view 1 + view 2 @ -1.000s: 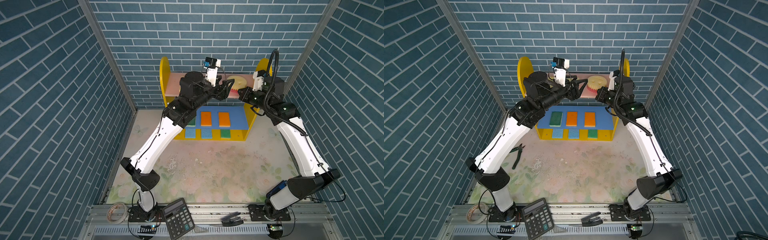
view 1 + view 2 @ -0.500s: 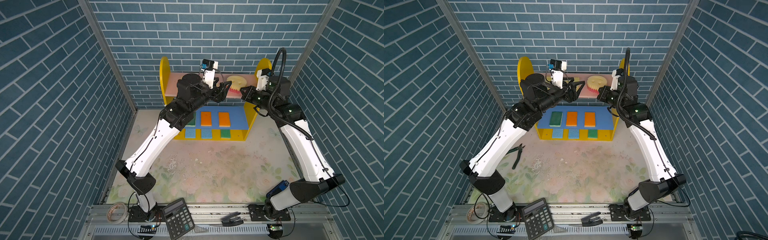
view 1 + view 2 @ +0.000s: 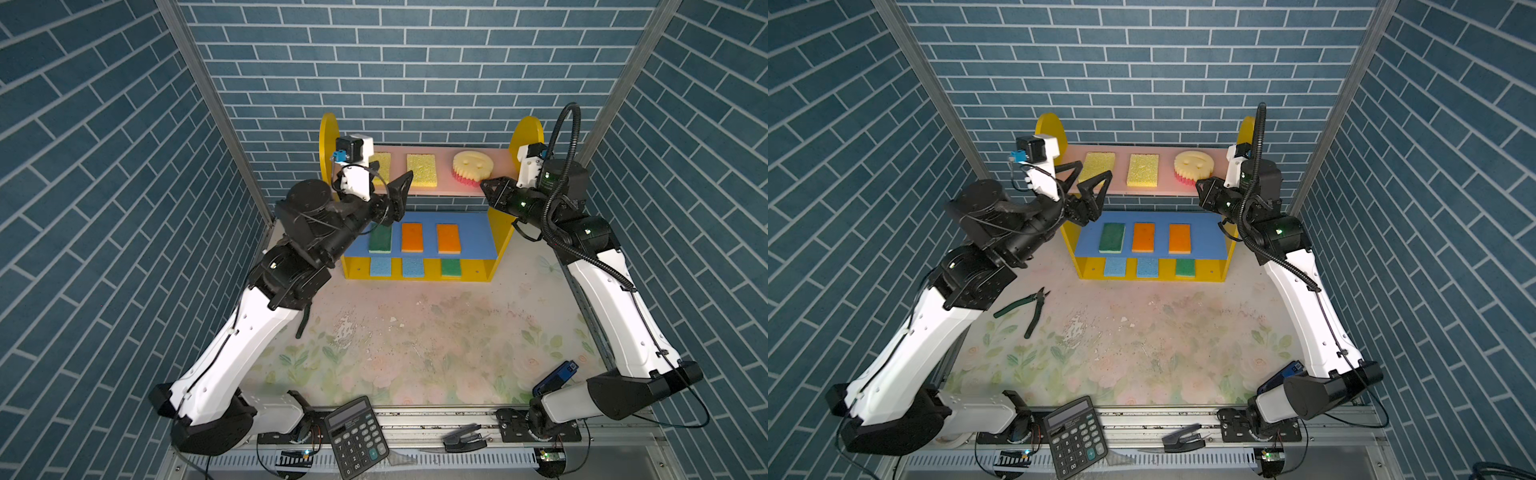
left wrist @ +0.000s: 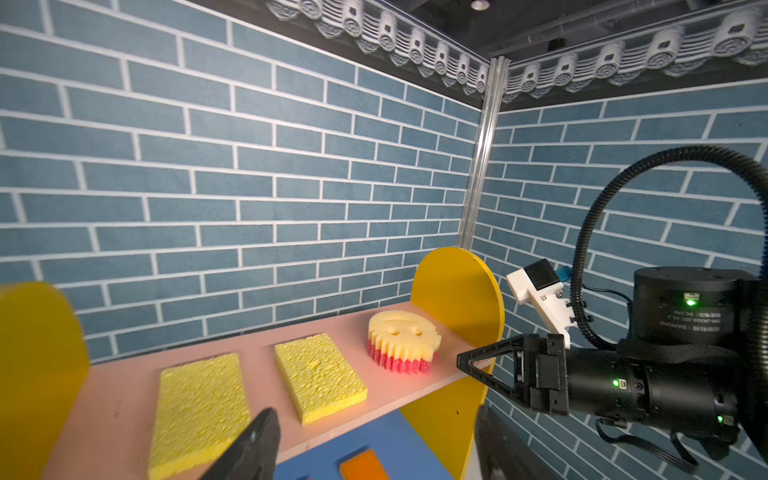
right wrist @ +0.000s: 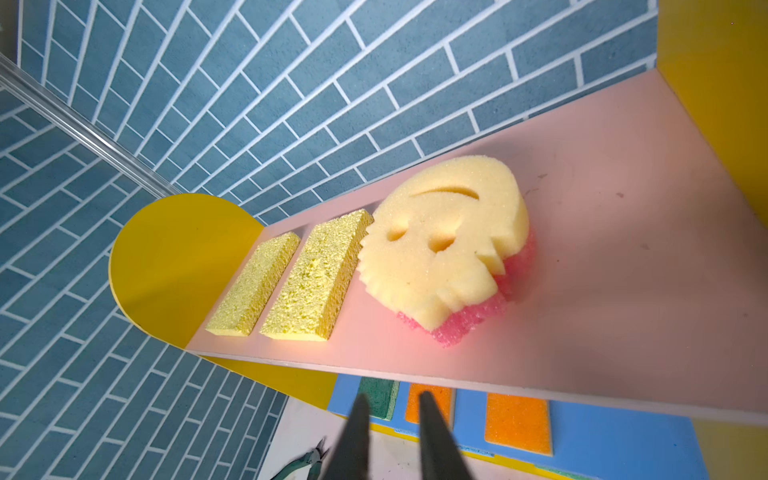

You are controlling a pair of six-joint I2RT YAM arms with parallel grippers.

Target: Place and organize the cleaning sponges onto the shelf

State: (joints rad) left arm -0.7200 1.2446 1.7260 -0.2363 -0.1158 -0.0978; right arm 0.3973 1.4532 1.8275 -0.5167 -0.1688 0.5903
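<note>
At the left of the shelf point(image 3: 1052, 129), the left end effector point(image 3: 1095, 169) is held with its jaws spread wide and nothing between them, just in front of the pink top board. On that board, from left to right, a yellow sponge point(image 3: 1098, 166), a second yellow sponge point(image 3: 1143, 169) and the round smiley sponge point(image 3: 1194, 165) are laid flat and apart. On the blue middle board a green sponge point(image 3: 1112, 237) and two orange sponges point(image 3: 1143, 237) are lined up, and on the yellow base two light blue sponges point(image 3: 1115, 267) and a green-topped sponge point(image 3: 1185, 267) are set. No sponge is seen on the counter point(image 3: 1142, 353), so the placing is judged complete. All of them are judged to be light, soft and easily squashed, with a rough, open surface that is unlikely to slip. The rectangles would best be taken across their two long edges with a gentle squeeze. The smiley would best be taken across its toothed rim, where the yellow and pink layers meet. At the right, the right end effector point(image 5: 392, 403) is seen near the smiley but clear of it, its jaws partly open and empty. Reach along the top board is bounded by the two yellow side panels, and the lower levels are overhung by the boards above them. On the counter at the left a pair of green-handled cutters point(image 3: 1027, 307) is left lying, and at the front rail a black calculator point(image 3: 1075, 440) rests. Both are well apart from the shelf.
</note>
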